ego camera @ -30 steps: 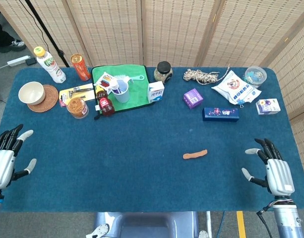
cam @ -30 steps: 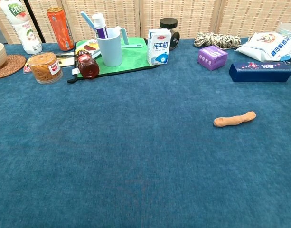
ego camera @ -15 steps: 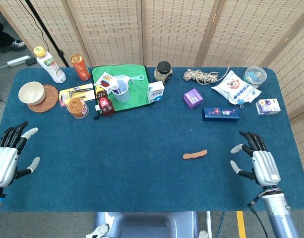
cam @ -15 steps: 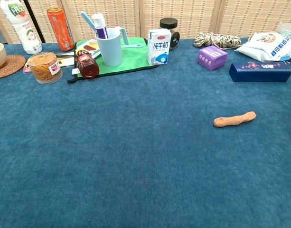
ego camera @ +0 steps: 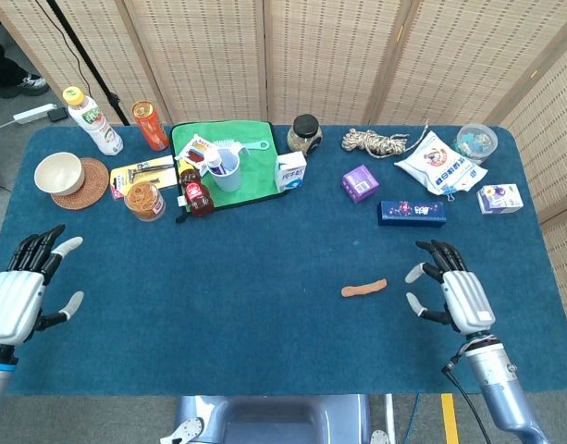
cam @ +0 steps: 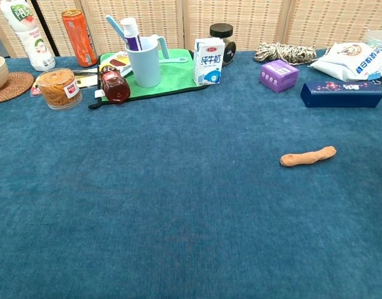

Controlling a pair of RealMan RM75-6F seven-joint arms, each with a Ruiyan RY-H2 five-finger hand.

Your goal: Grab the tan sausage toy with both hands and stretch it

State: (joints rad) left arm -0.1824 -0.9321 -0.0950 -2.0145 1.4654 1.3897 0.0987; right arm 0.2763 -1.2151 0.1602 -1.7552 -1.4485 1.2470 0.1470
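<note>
The tan sausage toy (ego camera: pixel 363 289) (cam: pixel 307 156) lies flat on the blue table, right of centre, untouched. My right hand (ego camera: pixel 449 292) hovers to its right with fingers spread and nothing in it, a short gap away from the toy's right end. Far off at the table's left edge, my left hand (ego camera: pixel 24 289) is also spread and empty. Only a dark fingertip of my right hand shows in the chest view.
Behind the toy stand a dark blue box (ego camera: pixel 412 213), a purple box (ego camera: pixel 360 182), a rope coil (ego camera: pixel 375 141) and a snack bag (ego camera: pixel 441 164). At the back left are a milk carton (ego camera: pixel 291 170), green mat (ego camera: pixel 251 157), cup (ego camera: pixel 224 171), jars and bottles.
My right hand has moved left and forward toward the toy. My left hand has shifted slightly right onto the table edge. The toy has not moved.
</note>
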